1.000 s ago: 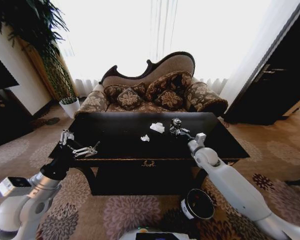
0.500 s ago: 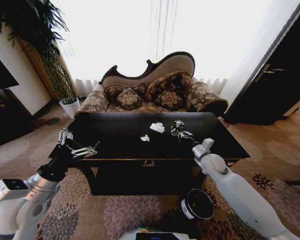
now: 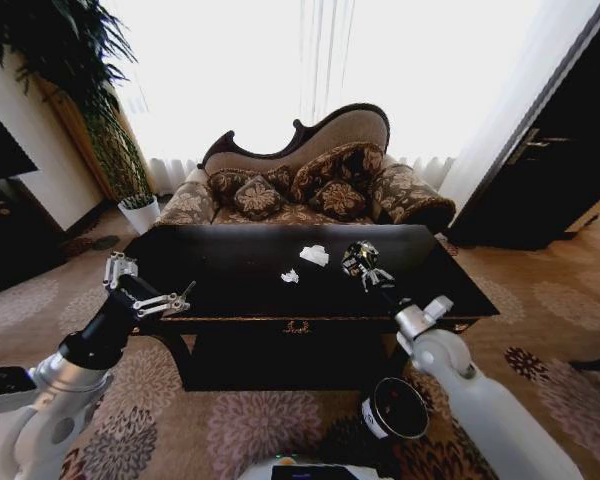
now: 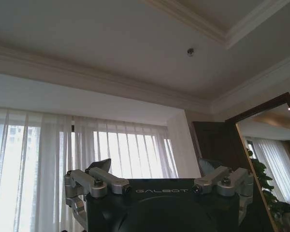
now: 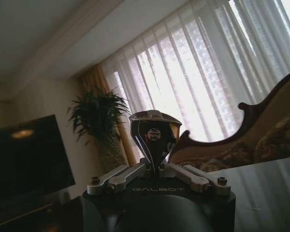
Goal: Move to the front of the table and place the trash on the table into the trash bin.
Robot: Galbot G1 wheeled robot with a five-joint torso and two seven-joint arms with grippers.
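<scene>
Dark foil packet with silver top [image 3: 356, 258] pinched in right gripper [image 3: 362, 266], lifted above glossy black table [image 3: 230, 275] near right edge; left gripper [image 3: 152, 292] spread at left edge.

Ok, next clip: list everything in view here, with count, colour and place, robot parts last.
table: one, glossy black top, centre.
paper wads: two, white, on the table's middle.
foil packet: one, dark with silver top, lifted above the table.
trash bin: one, black, floor, front right.
sofa: one, brown patterned, behind the table.
potted plant: one, green, back left.
right gripper: shut on the foil packet.
left gripper: open, over the table's left edge.
</scene>
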